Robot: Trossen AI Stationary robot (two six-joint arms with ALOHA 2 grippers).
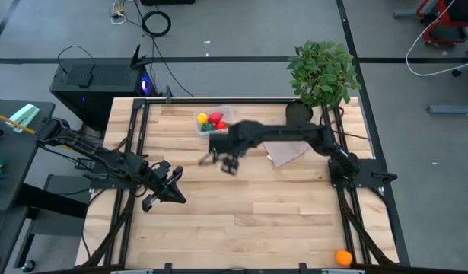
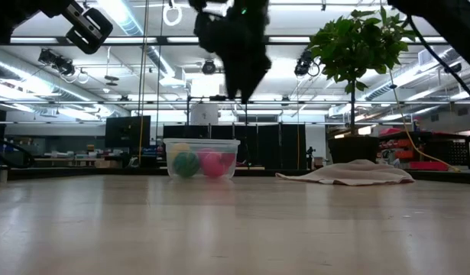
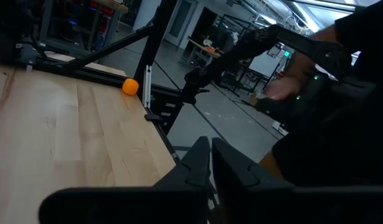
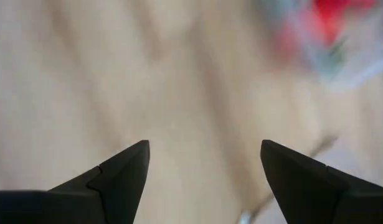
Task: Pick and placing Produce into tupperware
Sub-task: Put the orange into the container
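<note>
The wooden table [image 1: 241, 221] fills the middle of the scene, light planks framed by dark rails. At its far right corner stands a leafy green plant [image 1: 322, 70] in a black pot [image 1: 298, 113], and just near of the pot a beige cloth [image 1: 288, 154] lies crumpled on the boards.

The right arm reaches from the right edge across to the table's far middle. Its right gripper [image 1: 229, 163] hangs above the wood just near of the tupperware [image 1: 213, 122], and its own wrist view shows the two dark fingers [image 4: 124, 169] spread wide apart with nothing between them. The left arm is held raised along the left side, with the left gripper [image 1: 175, 195] pointing right over the near-left boards; its jaws are clenched together and hold nothing.

The clear tupperware sits at the far middle of the table, left of the cloth. Inside it lie a yellow piece [image 1: 202, 118], two red pieces [image 1: 215, 119] and a dark-green striped ball [image 2: 185, 163], touching one another. One orange piece [image 1: 343, 258] rests alone at the near right corner, well apart from the tub.
</note>
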